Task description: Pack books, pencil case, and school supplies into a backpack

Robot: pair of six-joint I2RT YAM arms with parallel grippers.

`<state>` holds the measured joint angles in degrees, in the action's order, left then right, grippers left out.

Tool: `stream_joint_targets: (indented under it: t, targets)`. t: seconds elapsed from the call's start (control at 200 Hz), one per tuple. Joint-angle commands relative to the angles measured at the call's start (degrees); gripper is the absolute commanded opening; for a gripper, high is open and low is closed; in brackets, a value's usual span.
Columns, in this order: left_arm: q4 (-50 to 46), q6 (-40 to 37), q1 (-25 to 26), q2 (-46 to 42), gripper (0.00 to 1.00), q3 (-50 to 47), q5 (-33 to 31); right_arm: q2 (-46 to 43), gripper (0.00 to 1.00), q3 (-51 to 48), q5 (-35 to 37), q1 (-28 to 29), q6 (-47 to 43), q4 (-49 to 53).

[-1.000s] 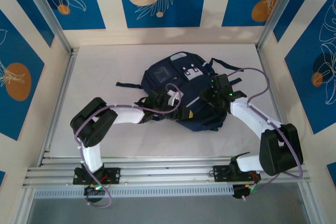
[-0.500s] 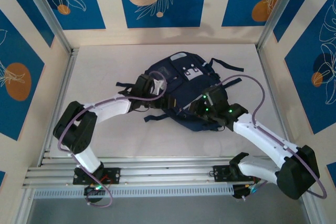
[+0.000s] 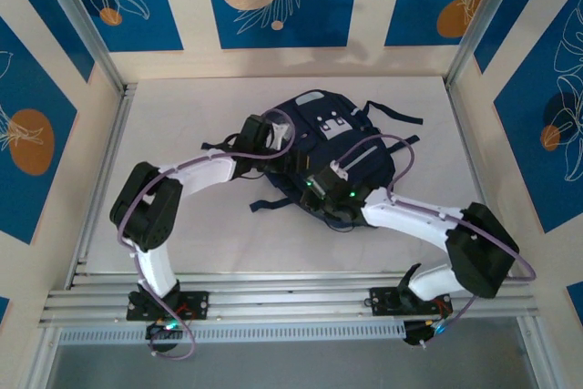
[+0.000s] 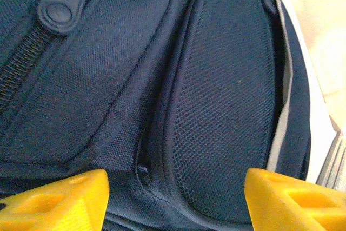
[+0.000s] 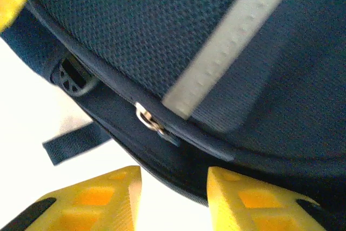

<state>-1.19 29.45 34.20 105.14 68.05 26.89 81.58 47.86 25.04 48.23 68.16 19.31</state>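
While both arms lean in over the white table (image 3: 209, 243), the navy backpack (image 3: 319, 152) lies flat at the centre of the overhead frame, dark straps trailing off to its left and upper right. The left claw (image 4: 173, 206) hangs over the bag's upper-left part. Up close, its yellow fingers (image 4: 54, 201) sit in the two bottom corners of the frame, spread wide, with only navy fabric and a mesh panel between them and nothing gripped. A rubbery zip tab (image 4: 62, 9) shows at the upper left of that view, and the pale grey stripe (image 4: 281, 112) runs down the right side.

The right claw (image 5: 173, 196) is at the bag's lower edge, just below centre in the overhead frame. Its fingers (image 5: 92, 198) stand at the bottom of its own frame, parted by a narrow gap rather than pressed together. The bag's dark bottom seam passes right at their tips, and I can't tell whether they touch it. A small metal zip pull (image 5: 148, 118) sits on that seam just above the gap, and a loose strap (image 5: 75, 143) lies on the table at the left.
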Motion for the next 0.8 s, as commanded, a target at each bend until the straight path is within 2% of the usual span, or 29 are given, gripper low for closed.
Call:
stream_joint_targets:
  t: [0.0,0.095,0.305,0.43,0.53,0.605,0.72,0.795]
  targets:
    - [2.3,0.7,0.7,2.3,0.66,0.1,3.1,4.1,0.35,2.5,7.5,0.6,5.3,-3.7]
    - [4.2,2.2,1.0,3.3,0.65,-1.3,4.6,7.6,0.35,4.2,11.7,0.9,6.9,-3.9]
    - [7.7,4.4,1.4,2.8,0.62,-4.3,6.5,15.6,0.33,10.5,23.5,1.5,14.4,6.0]
    - [8.8,5.4,1.7,3.2,0.61,-5.1,7.2,19.3,0.25,12.9,26.4,1.3,15.0,8.1]
    - [8.8,5.5,1.6,3.4,0.61,-5.2,7.1,20.2,0.13,12.9,26.6,1.0,14.5,8.2]
    - [8.6,5.2,1.6,3.6,0.62,-4.7,6.7,18.8,0.00,11.3,25.5,0.9,10.9,5.2]
    - [8.0,4.9,1.4,4.5,0.65,-2.5,5.1,15.4,0.00,8.6,21.6,0.4,3.5,-0.7]
    - [8.5,5.2,1.3,5.6,0.66,-0.9,4.0,12.9,0.00,6.8,16.4,-0.4,-0.4,-2.7]
